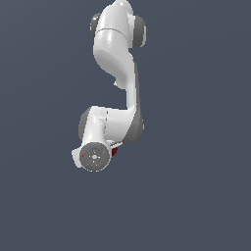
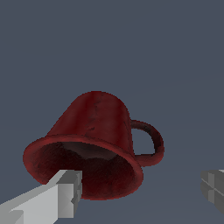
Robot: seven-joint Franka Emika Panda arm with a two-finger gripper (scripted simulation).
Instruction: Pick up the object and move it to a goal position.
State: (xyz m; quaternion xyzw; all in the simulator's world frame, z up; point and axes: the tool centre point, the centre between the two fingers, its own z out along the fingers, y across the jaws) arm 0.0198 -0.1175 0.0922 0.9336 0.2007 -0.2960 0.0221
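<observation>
Mug between spread pincer fingers; ground around it bare.

Wrist view: the dark red mug (image 2: 94,140) sits toward the left in the gap of the pincer (image 2: 142,190), one finger (image 2: 65,194) overlapping its rim, the other off toward its handle (image 2: 151,142) side. Plain grey tabletop (image 2: 175,57) on all other sides. Exterior view: the arm (image 1: 117,63) covers nearly all of the mug.

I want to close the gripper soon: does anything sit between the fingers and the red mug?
Nothing visible does. In the wrist view the mug sits between the open gripper, one finger in front of its rim, only bare surface around it.
</observation>
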